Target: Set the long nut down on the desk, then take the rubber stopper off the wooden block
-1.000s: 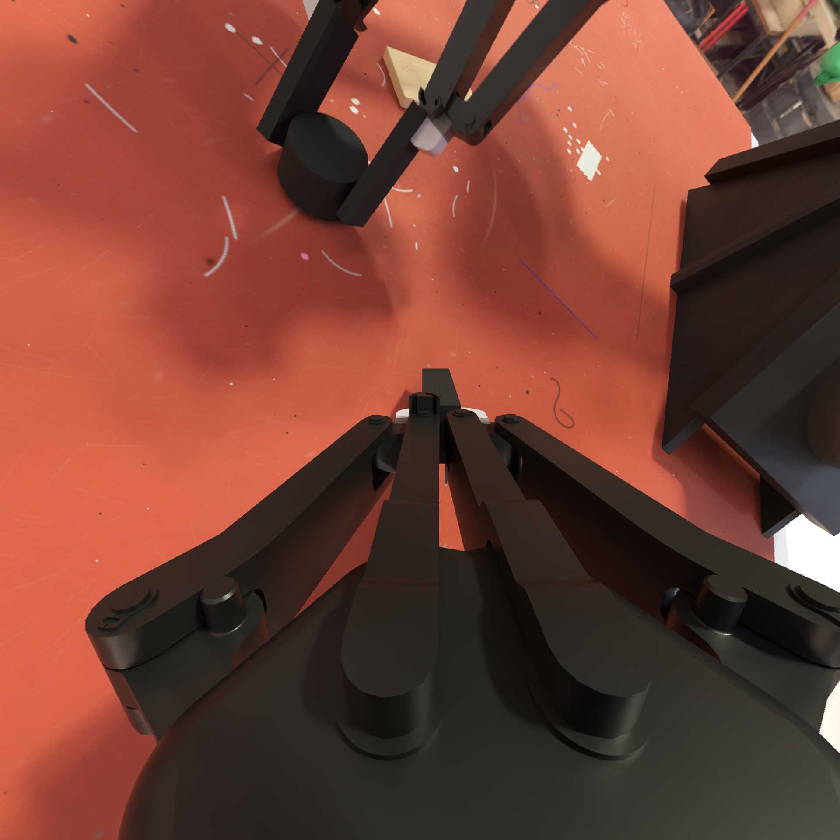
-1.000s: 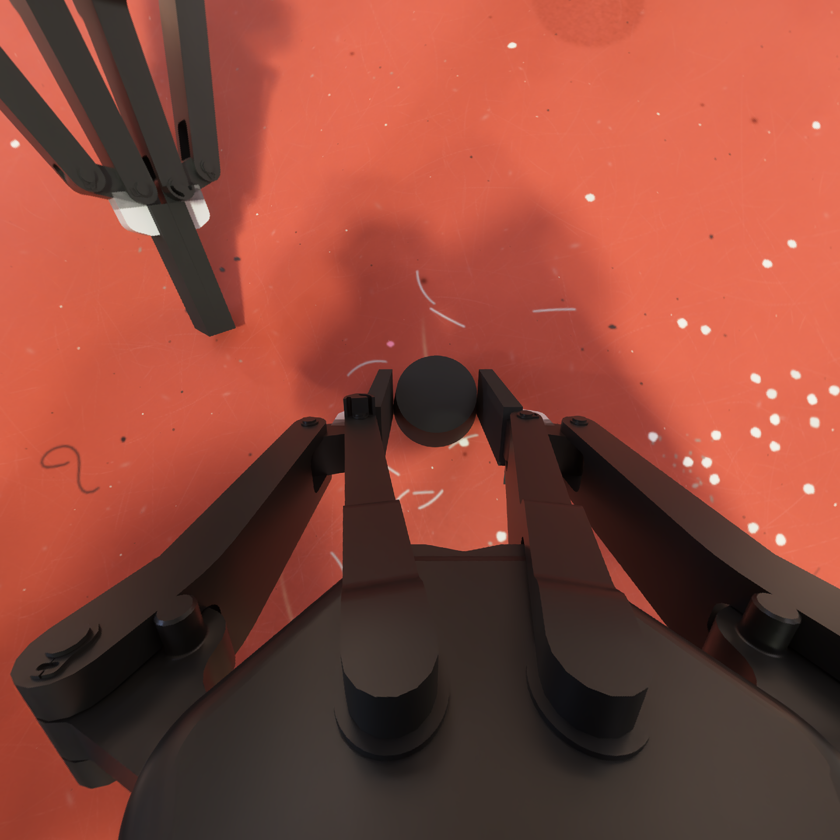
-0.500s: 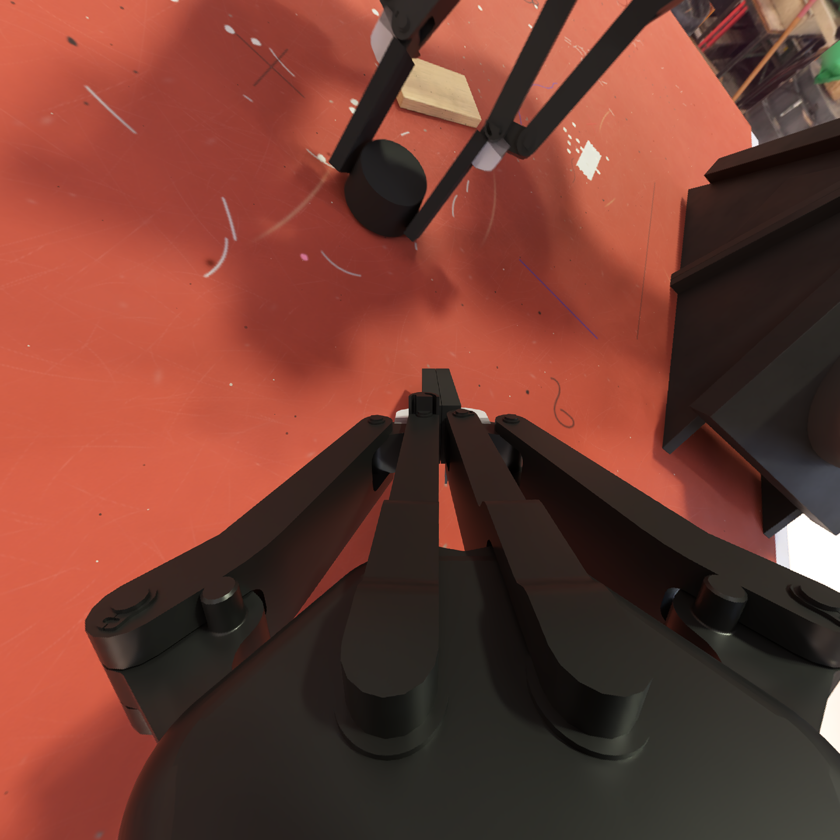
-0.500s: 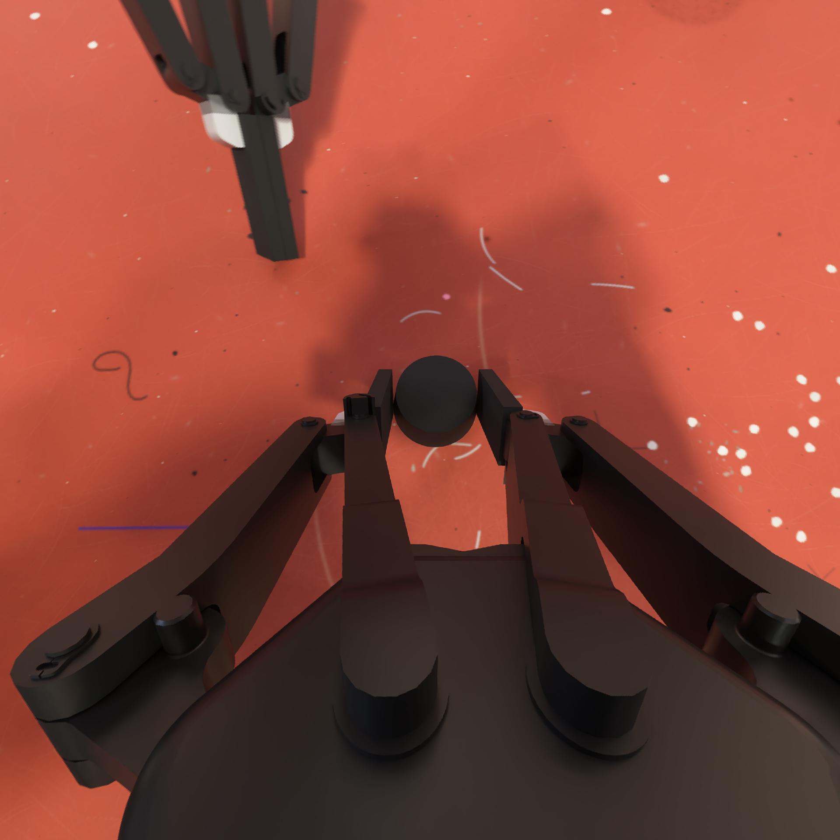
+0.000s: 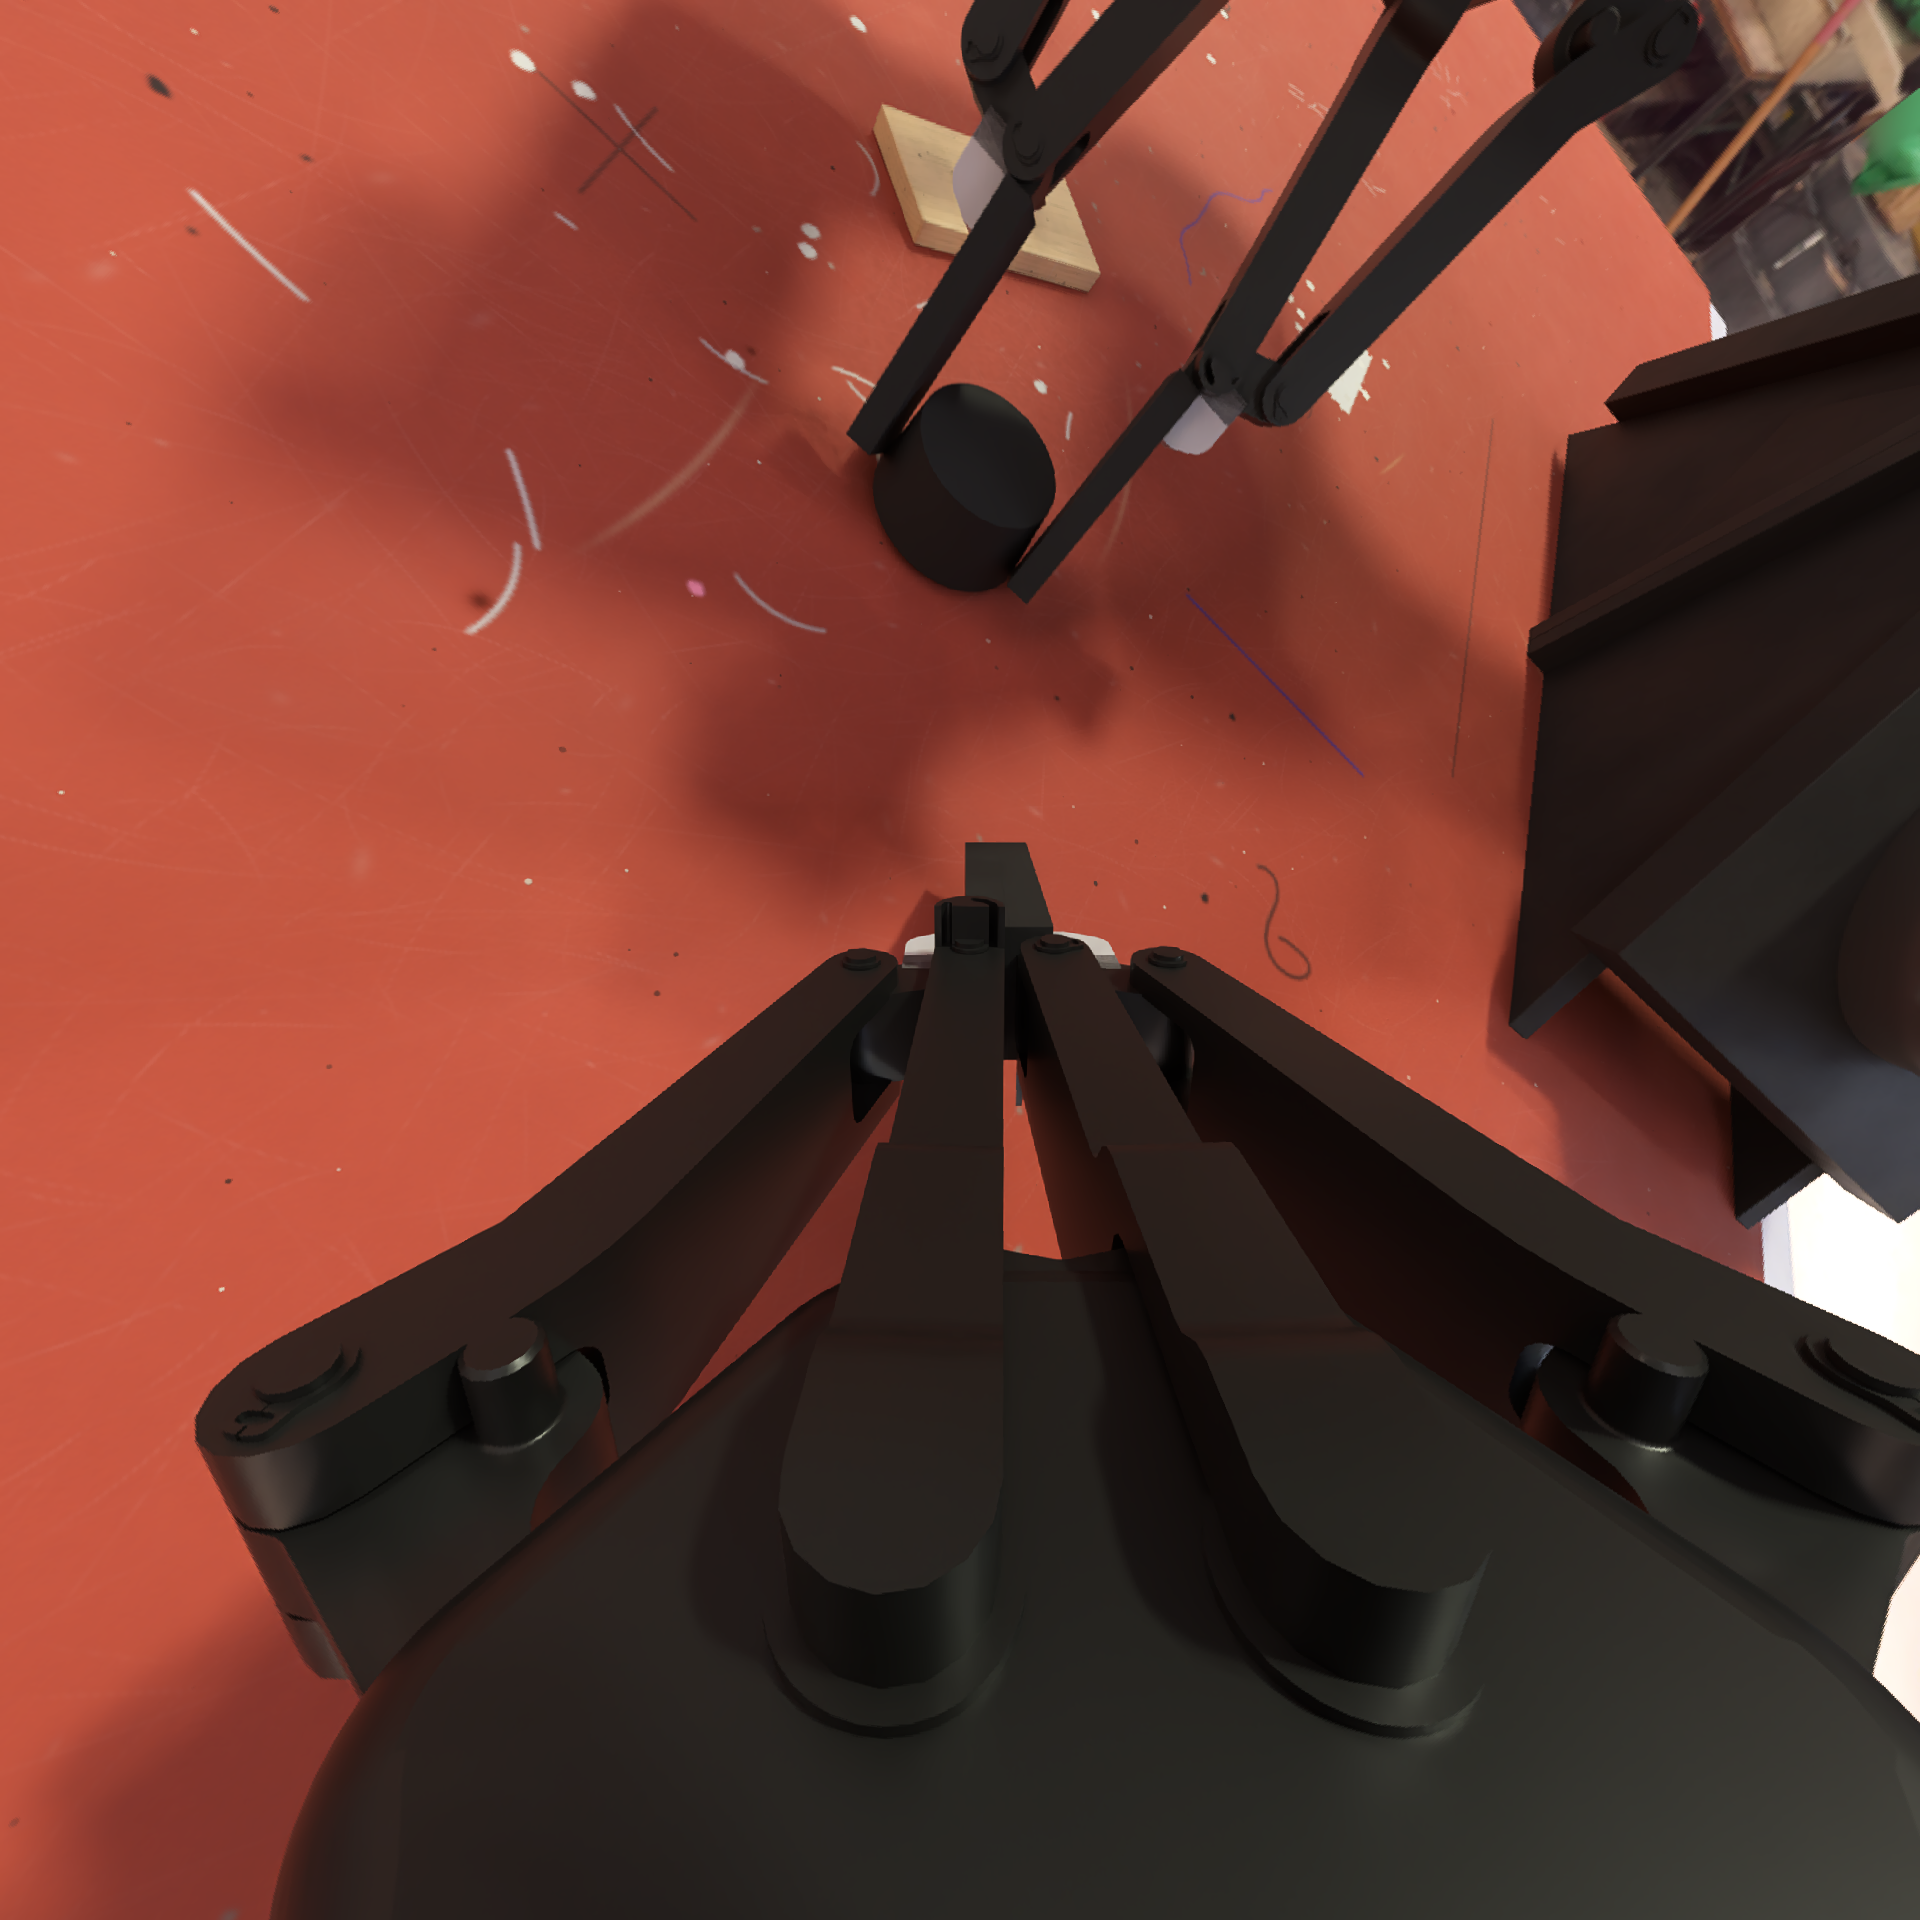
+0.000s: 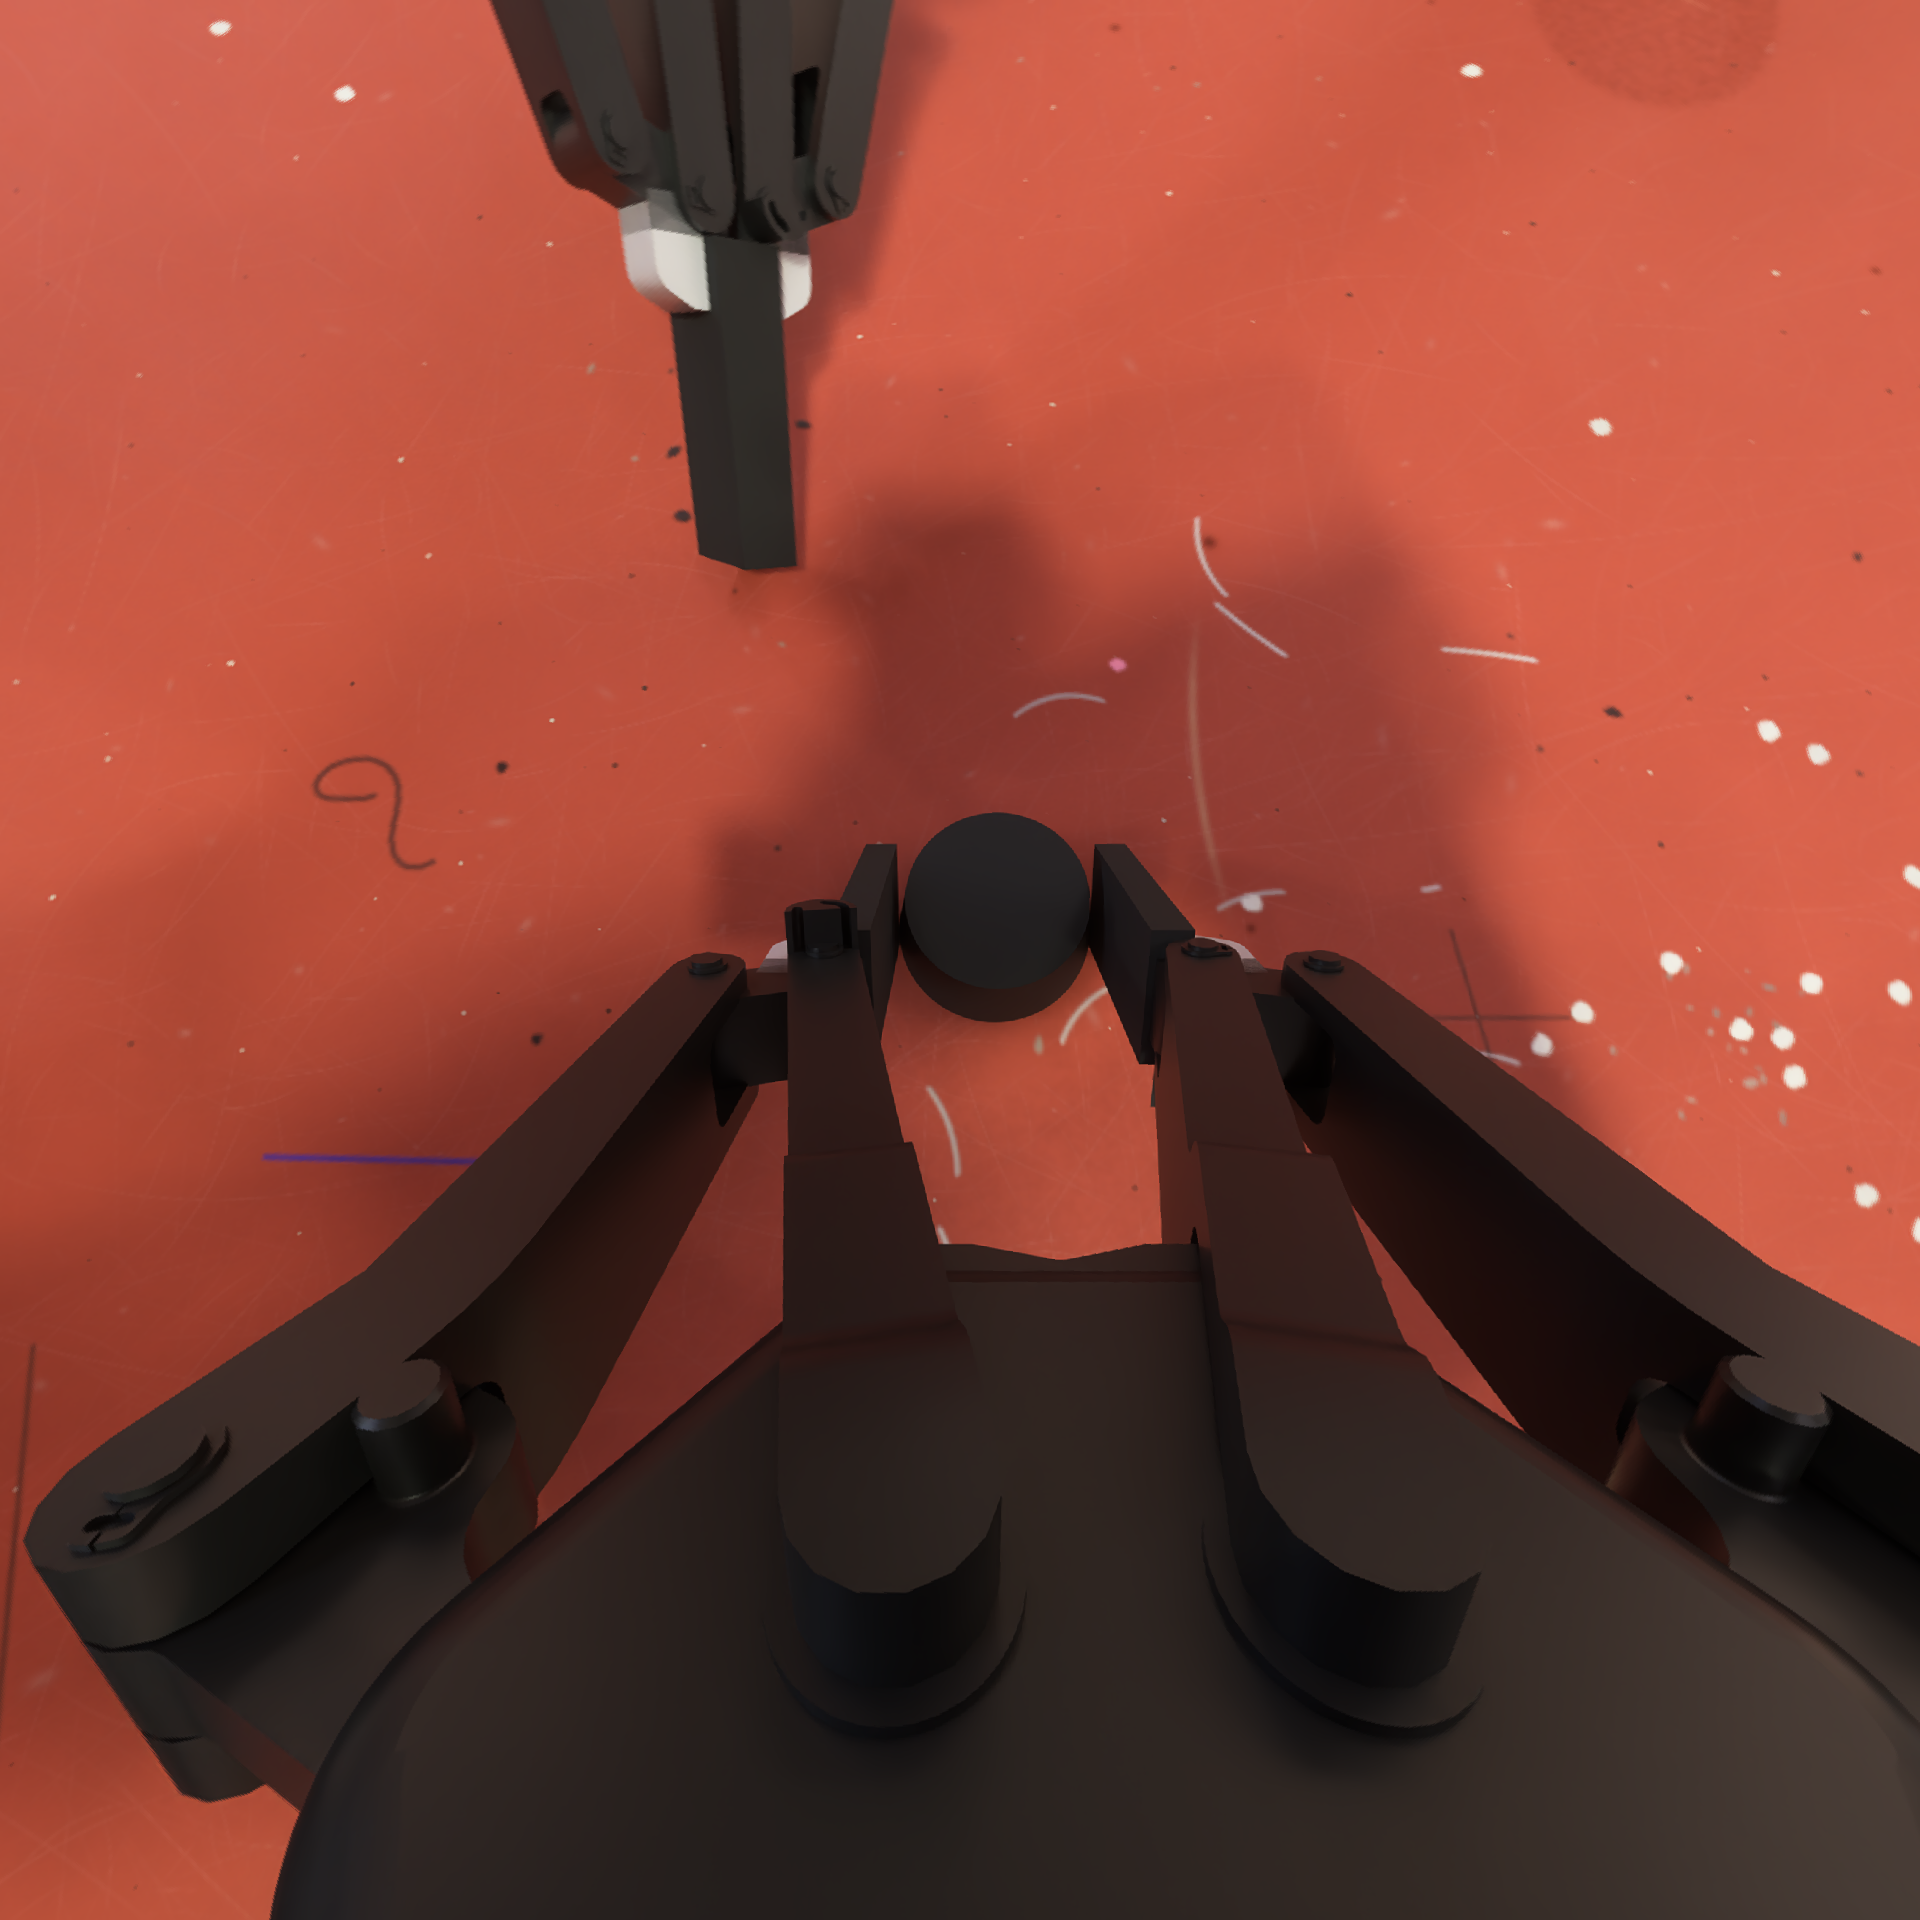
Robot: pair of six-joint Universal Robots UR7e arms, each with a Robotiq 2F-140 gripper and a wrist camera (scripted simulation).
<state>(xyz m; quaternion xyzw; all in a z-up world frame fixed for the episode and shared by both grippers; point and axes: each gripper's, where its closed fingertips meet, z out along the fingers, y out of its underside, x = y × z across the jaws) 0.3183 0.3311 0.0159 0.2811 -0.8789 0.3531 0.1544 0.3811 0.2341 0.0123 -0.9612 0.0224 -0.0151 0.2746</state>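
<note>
My right gripper [image 6: 995,904] is shut on the black rubber stopper [image 6: 995,899], a short round plug held low over the red desk [image 6: 1455,312]. In the left wrist view the stopper [image 5: 966,488] sits between the right gripper's fingers [image 5: 935,322], apart from the bare wooden block [image 5: 935,197] behind it. My left gripper [image 5: 1000,883] is shut with nothing visible between its pads. It also shows in the right wrist view [image 6: 740,499], pointing down at the desk. The long nut is not in view.
A dark, stepped structure [image 5: 1714,779] stands at the desk's right edge in the left wrist view. Beyond the far right corner there is shelving clutter [image 5: 1787,135]. The desk [image 5: 416,831] bears white specks, scratches and pen marks.
My right gripper has carried the stopper to the right and nearer my left gripper, away from the wooden block. My left gripper has stayed still and shut.
</note>
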